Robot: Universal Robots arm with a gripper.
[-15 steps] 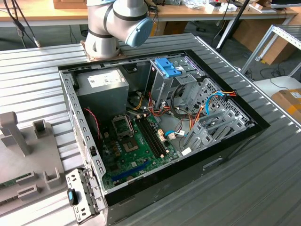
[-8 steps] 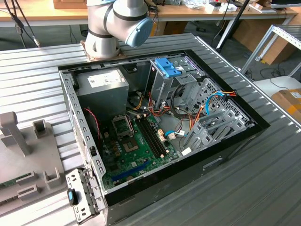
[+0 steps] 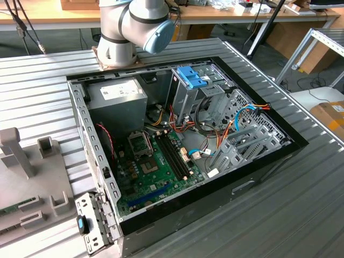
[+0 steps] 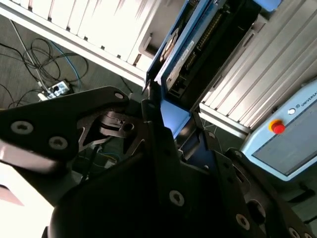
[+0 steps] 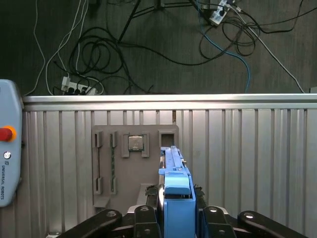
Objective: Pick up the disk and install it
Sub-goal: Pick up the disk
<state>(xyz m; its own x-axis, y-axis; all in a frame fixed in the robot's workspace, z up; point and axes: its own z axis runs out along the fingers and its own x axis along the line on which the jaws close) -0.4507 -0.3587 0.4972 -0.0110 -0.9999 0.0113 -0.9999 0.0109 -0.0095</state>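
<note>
A robot arm's tool point(image 5: 178, 201) is clamped on the disk point(image 5: 173, 166), which is seen edge-on in the first wrist view with its light blue carrier squeezed between the black fingers point(image 4: 153, 124). The disk hangs in the air above the ribbed metal bench point(image 5: 247, 163), clear of its surface. In the first wrist view its far end lines up over a grey parts tray point(image 5: 133, 173) that lies on the bench and carries a square chip point(image 5: 134, 143). A pale control pad point(image 5: 7, 158) with a red button point(image 5: 5, 134) sits at the bench's edge. Beyond the bench, loose cables point(image 5: 148, 44) and a power strip point(image 5: 74, 87) lie on the dark floor point(image 5: 297, 59). In the exterior view the open computer case point(image 3: 269, 166) lies on the bench at the centre, and the arm's grey base point(image 3: 115, 43) stands at 12 o'clock from it. Inside the case, a green circuit board point(image 3: 156, 166) takes up the 7 o'clock part and a silver power supply point(image 3: 118, 92) sits at 11 o'clock. A tall metal cage point(image 3: 185, 99) topped by a blue latch point(image 3: 191, 75) stands at 1 o'clock. Coloured wires point(image 3: 228, 129) bunch towards 3 o'clock.
</note>
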